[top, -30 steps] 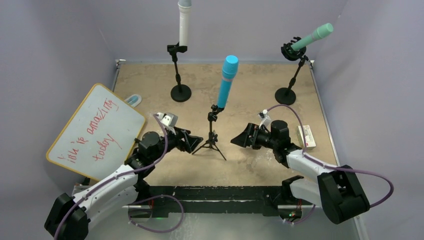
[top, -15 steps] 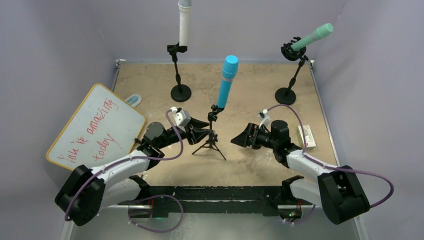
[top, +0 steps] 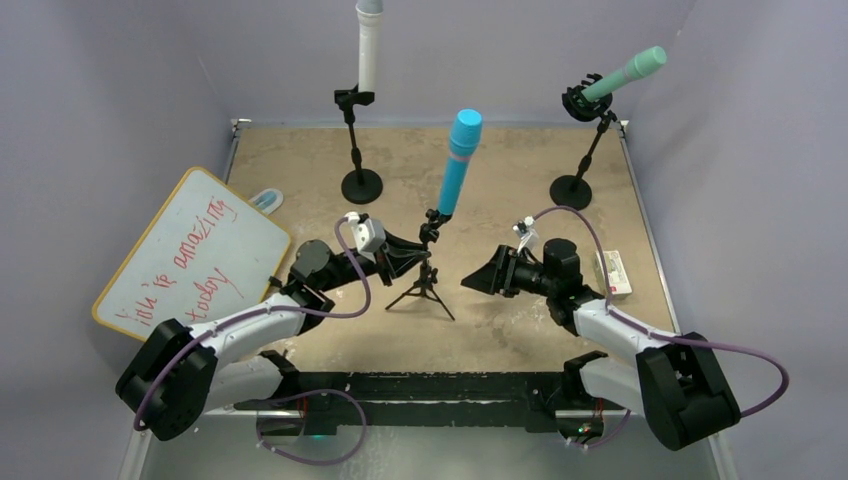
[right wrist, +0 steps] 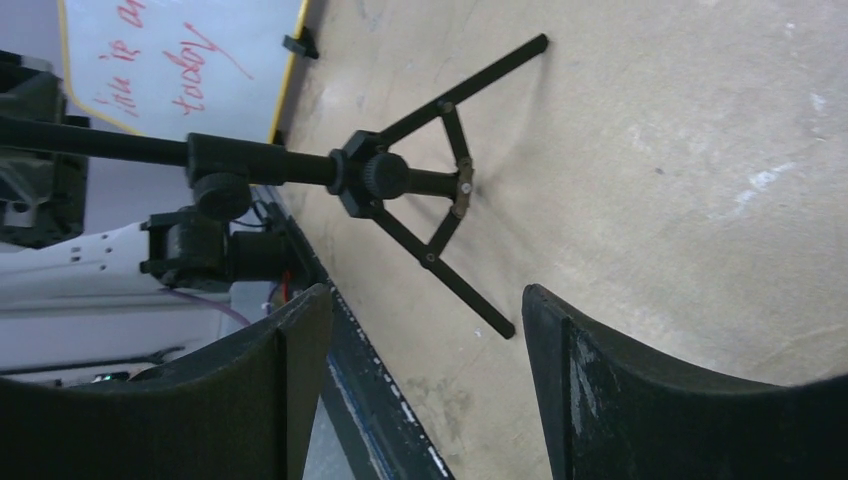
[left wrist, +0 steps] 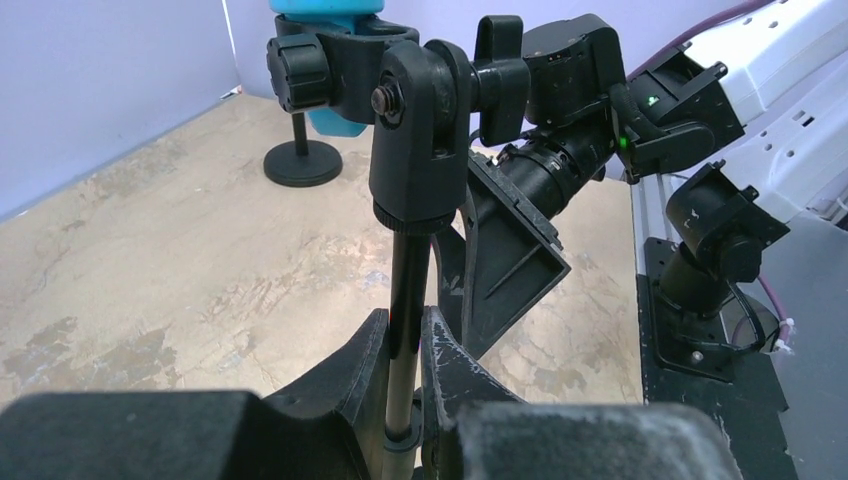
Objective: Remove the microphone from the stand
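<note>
Two left fingers [left wrist: 350, 385] newly on stand [left wrist: 408, 290]

Lavender walls [top: 120, 80], worn tan tabletop [top: 520, 170], even light

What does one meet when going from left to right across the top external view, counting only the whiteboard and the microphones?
whiteboard → white microphone → blue microphone on its tripod stand → green microphone
</note>
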Robot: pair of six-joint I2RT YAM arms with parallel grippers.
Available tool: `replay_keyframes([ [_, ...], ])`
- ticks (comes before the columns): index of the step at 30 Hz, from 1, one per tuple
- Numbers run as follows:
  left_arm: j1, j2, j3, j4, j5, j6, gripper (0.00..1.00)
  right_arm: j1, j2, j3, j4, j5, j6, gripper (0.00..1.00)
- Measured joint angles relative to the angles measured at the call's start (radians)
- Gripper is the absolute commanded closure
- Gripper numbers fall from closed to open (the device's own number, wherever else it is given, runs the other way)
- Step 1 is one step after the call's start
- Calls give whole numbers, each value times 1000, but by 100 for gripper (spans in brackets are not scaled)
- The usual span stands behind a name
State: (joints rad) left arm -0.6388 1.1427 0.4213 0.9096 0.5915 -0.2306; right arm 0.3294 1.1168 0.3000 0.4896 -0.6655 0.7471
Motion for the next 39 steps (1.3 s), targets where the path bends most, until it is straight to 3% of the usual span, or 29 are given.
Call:
replay_keyframes([
  [11, -171, -3, -32, 40, -267, 42, 100, 39, 0, 44, 168, -86, 154, 29],
  [18, -243, -23, -71, 77, -420, 59, 100, 98, 45, 90, 276, -84, 230, 37],
  [24, -269, -63, -93, 67, -495, 59, 80, 144, 127, 90, 313, -78, 270, 40],
  [29, -272, -91, -93, 24, -513, 58, 71, 173, 161, 90, 333, -74, 286, 47],
  [35, -272, -115, -93, -13, -517, 58, 64, 181, 176, 90, 355, -56, 311, 57],
  [39, -272, -115, -93, -14, -512, 58, 60, 181, 199, 92, 376, -50, 327, 57],
])
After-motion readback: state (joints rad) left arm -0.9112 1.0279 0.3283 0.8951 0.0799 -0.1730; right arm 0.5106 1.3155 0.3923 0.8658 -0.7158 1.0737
